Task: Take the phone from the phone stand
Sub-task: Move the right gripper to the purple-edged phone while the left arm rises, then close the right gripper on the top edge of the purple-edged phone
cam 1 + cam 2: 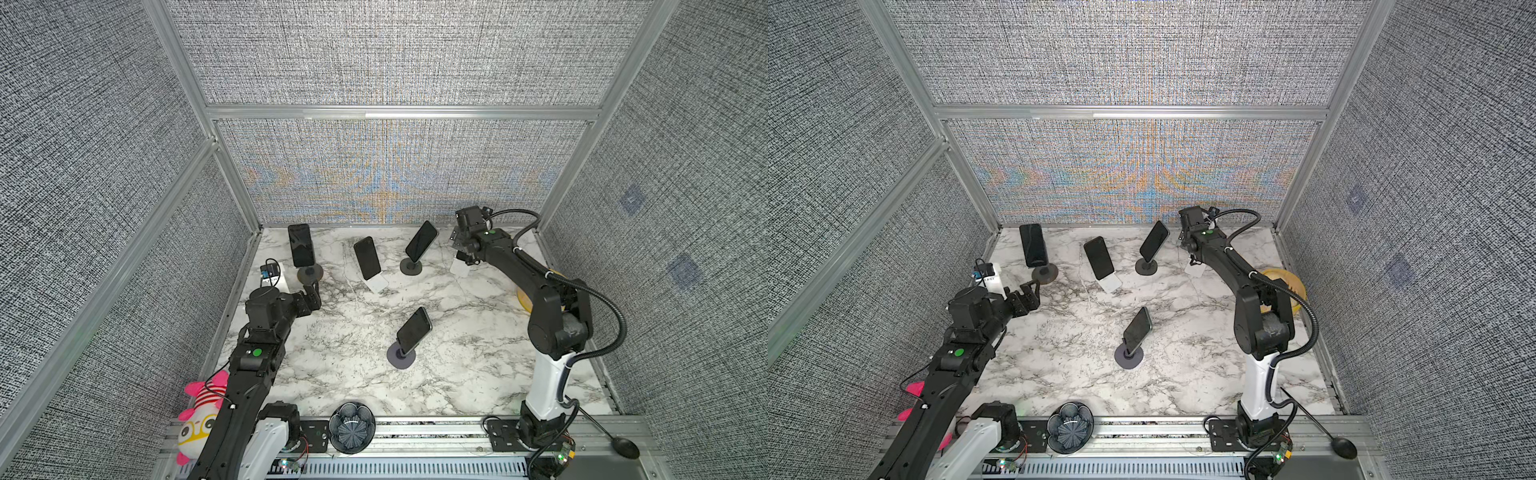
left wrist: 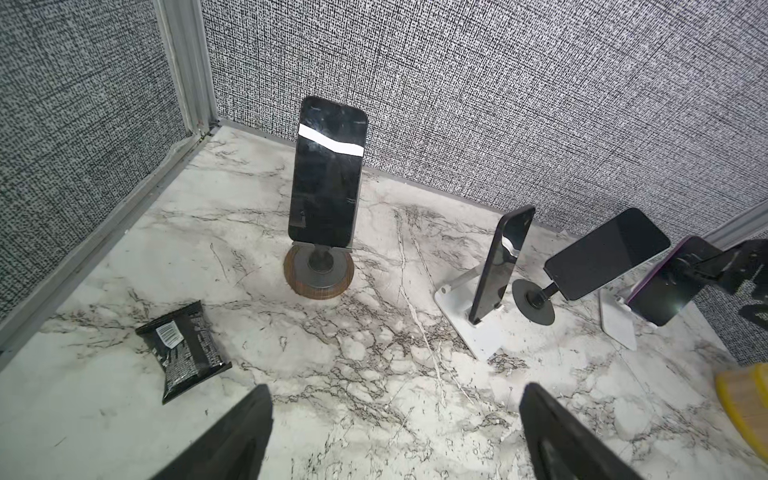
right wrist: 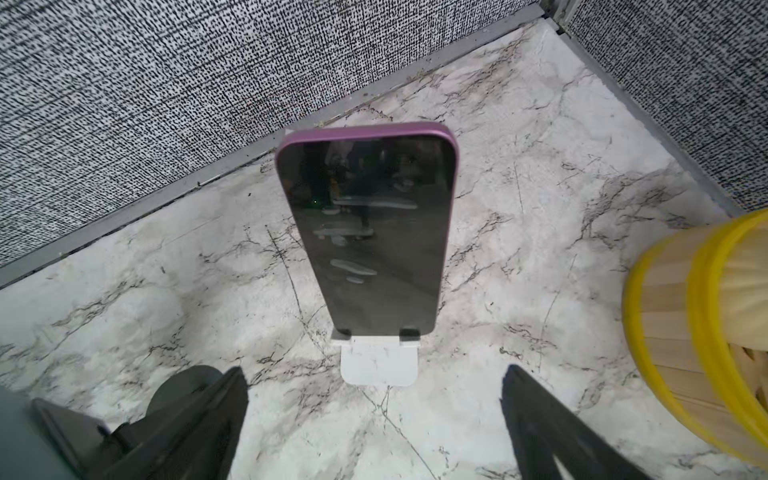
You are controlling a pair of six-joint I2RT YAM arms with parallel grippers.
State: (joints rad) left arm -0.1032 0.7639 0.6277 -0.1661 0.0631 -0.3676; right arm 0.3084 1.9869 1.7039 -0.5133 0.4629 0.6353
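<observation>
In both top views the marble table (image 1: 457, 353) carries several dark phones propped on stands. The left gripper (image 1: 312, 291) hovers high on the left, just on the near side of the wooden-based stand (image 1: 310, 274), which holds the black phone (image 1: 301, 245) upright at the far left. The right gripper (image 1: 467, 259) reaches to the far right, over the white stand (image 1: 459, 269), and its arm hides the phone there. Between the two stand a second phone (image 1: 367, 258) and a third phone (image 1: 421, 241), with a centre phone (image 1: 414, 329) nearer. A plush toy (image 1: 199, 411) and a dark bowl (image 1: 352, 428) sit at the near edge.

In the left wrist view, the left gripper's fingers (image 2: 245, 440) are spread wide with only bare marble between them. The black phone stands further on, well apart from them. A black snack packet (image 2: 185, 345) lies flat near the left wall. The purple phone (image 2: 660, 286) shows at the far right, with the right gripper close to its upper end.

In the right wrist view, the purple phone leans back in the lip of the white stand, screen towards the camera. The right gripper's fingers (image 3: 536, 419) are spread wide and hold nothing. The phone stands ahead of them, not between them. A yellow-rimmed wooden container (image 3: 673, 316) stands close by.
</observation>
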